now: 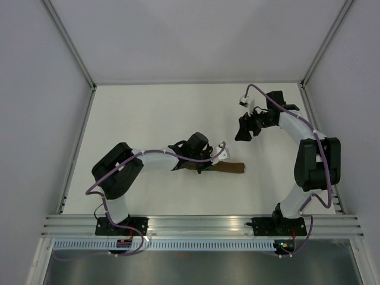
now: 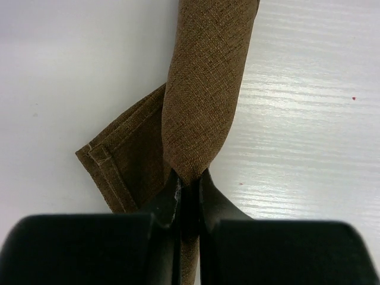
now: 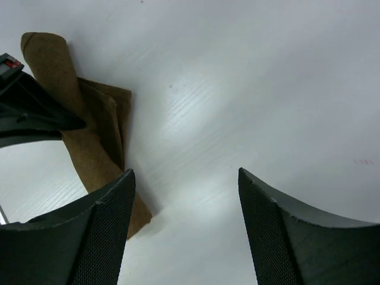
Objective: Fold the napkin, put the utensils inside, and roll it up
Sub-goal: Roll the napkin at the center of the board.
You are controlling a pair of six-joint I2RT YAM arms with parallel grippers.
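The dark-brown napkin (image 1: 224, 168) lies rolled into a narrow tube on the table's middle. In the left wrist view the roll (image 2: 205, 89) runs away from me, with a loose hemmed corner (image 2: 116, 160) sticking out to its left. My left gripper (image 2: 190, 184) is shut on the middle of the roll. My right gripper (image 1: 244, 127) is open and empty, held above the table up and right of the roll; its view shows the napkin (image 3: 89, 148) at the left. The knife is hidden; no utensil shows.
The white table (image 1: 148, 119) is bounded by metal frame rails and grey walls. The left arm (image 1: 148, 161) stretches across the near middle; the right arm (image 1: 309, 148) curves along the right side.
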